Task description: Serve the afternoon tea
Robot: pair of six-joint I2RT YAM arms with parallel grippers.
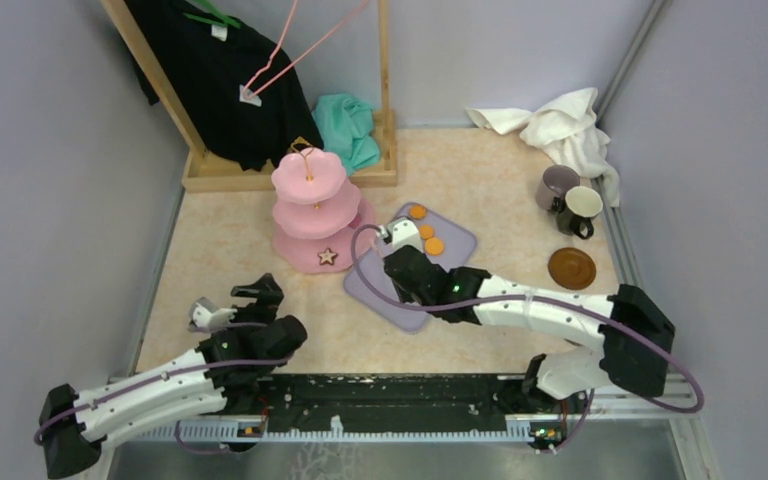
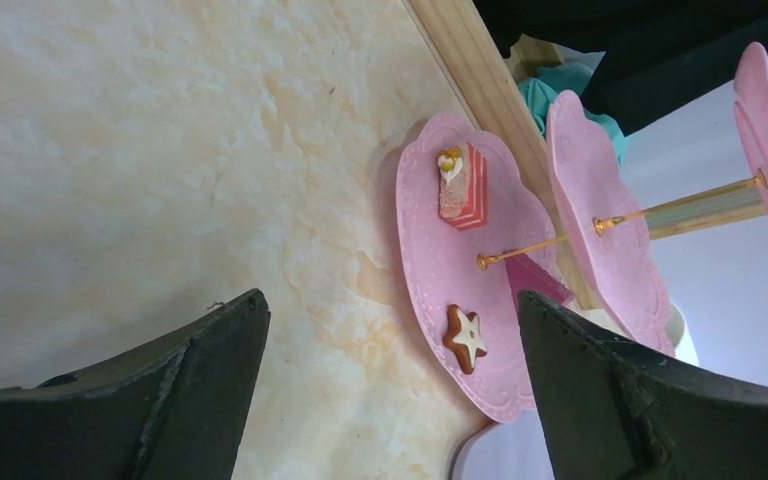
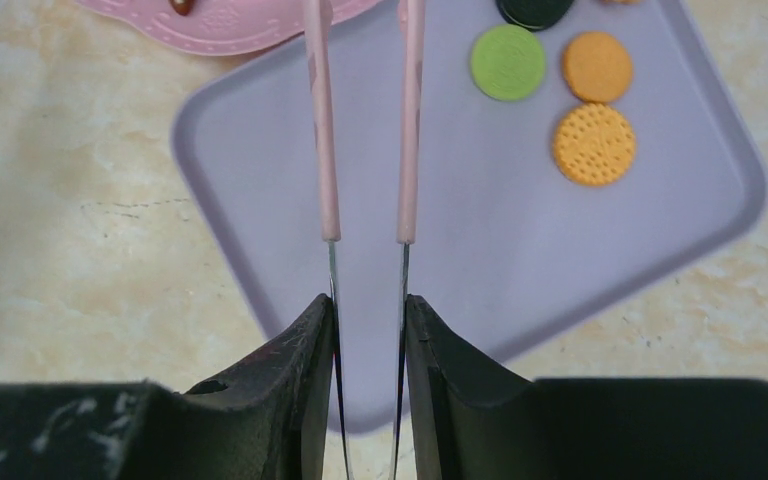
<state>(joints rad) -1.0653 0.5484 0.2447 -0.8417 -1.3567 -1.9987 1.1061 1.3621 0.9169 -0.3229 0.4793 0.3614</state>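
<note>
Right gripper (image 3: 370,312) clenched on the tongs (image 3: 321,130), whose arms reach over the tray (image 3: 260,170); a green round (image 3: 507,62) and orange rounds (image 3: 593,143) lie on it. Left gripper (image 2: 390,305) released, near the stand (image 1: 312,210), whose bottom tier carries the star (image 1: 327,257). Mugs (image 1: 570,198) and saucer (image 1: 571,267) stand well right of the tray.
</note>
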